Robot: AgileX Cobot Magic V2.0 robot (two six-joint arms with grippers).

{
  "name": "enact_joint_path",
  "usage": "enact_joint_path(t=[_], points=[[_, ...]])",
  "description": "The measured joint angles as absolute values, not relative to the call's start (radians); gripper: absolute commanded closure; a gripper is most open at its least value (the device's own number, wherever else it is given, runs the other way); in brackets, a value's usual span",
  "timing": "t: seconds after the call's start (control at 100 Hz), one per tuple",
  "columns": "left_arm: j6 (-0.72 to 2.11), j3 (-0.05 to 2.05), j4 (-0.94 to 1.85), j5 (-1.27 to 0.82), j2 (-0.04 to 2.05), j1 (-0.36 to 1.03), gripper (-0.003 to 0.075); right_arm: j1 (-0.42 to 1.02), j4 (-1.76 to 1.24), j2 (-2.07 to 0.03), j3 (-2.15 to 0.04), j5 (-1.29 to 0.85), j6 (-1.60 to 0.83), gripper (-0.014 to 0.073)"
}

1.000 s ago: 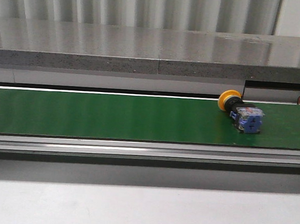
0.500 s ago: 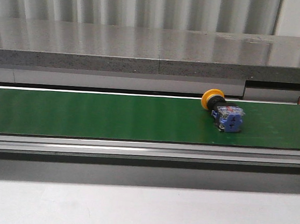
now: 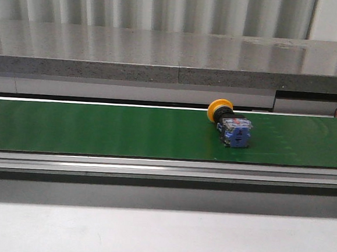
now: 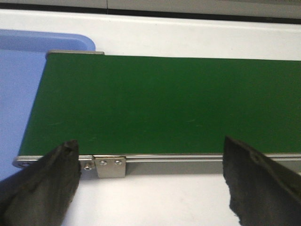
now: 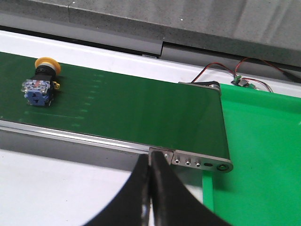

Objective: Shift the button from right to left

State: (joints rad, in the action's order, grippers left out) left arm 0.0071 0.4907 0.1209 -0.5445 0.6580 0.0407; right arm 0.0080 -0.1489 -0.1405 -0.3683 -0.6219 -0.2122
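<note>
On the green belt [image 3: 98, 129], right of its middle, the button [image 3: 229, 126] lies on its side, untouched. Left fingers [image 4: 49, 181] are spread wide; right fingers [image 5: 141, 188] are pressed together, holding nothing.

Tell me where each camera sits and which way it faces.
Front: ahead of the belt, facing forward; button lying on it; no arm shows.
Left wrist: above the belt's end and blue tray; left gripper open.
Right wrist: over the other end, green tray; right gripper shut.
Front and right wrist share the button.
</note>
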Motion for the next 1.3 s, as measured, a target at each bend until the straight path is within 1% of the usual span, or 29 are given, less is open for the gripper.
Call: enact_joint_path(t=[0.18, 0.45, 0.62, 0.87, 1.12, 1.3], points=[[0.029, 0.618, 0.214, -0.658, 0.823, 0.041, 0.0123, 0.008, -0.149, -0.141, -0.368, -0.622, -0.212, 0.0661], [0.211, 0.794, 0.532, -0.759, 1.083, 0.041, 0.012, 0.008, -0.149, -0.141, -0.368, -0.62, -0.212, 0.0661], [0.261, 0.898, 0.579, -0.782, 1.235, 0.066, 0.012, 0.008, -0.149, -0.141, -0.368, -0.62, -0.212, 0.0661], [0.244, 1.065, 0.583, -0.804, 1.437, 0.212, 0.0124, 0.008, -0.149, -0.141, -0.368, -0.62, -0.212, 0.0661], [0.118, 1.235, 0.548, -0.808, 1.632, 0.367, 0.0124, 0.008, -0.149, -0.141, -0.368, -0.62, -0.212, 0.0661], [0.007, 1.323, 0.516, -0.81, 1.741, 0.453, 0.0124, 0.008, -0.149, -0.141, -0.368, -0.62, -0.212, 0.0661]])
